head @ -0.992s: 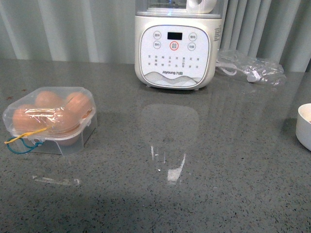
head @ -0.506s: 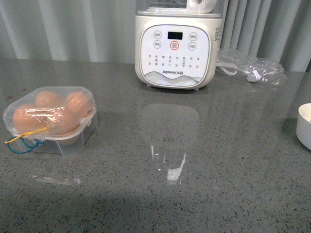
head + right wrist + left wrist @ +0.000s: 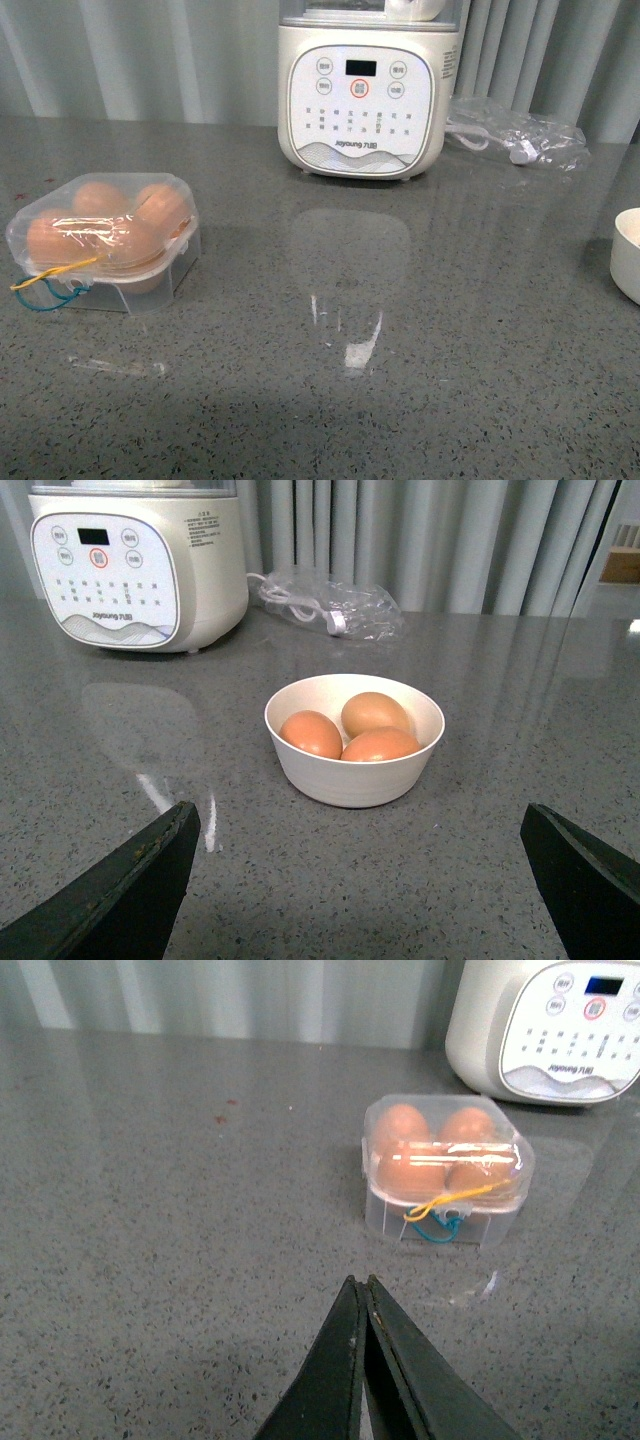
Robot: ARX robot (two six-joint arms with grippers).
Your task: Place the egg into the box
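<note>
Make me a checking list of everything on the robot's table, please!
Surface: grey speckled counter, shiny.
Job's things: clear box lid shut, four eggs inside; three more eggs in the white bowl.
Clutter: white kitchen machine; plastic bag.
Hands: left hand shut, empty, short of the box; right hand open, facing the bowl.
Cables: white cord in the bag; blue and yellow cord on the box.
Surroundings: pale curtain.

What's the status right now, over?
Left gripper shut, empty. Right gripper open, facing bowl with three eggs. Box closed, four eggs inside. Nothing blocking.
</note>
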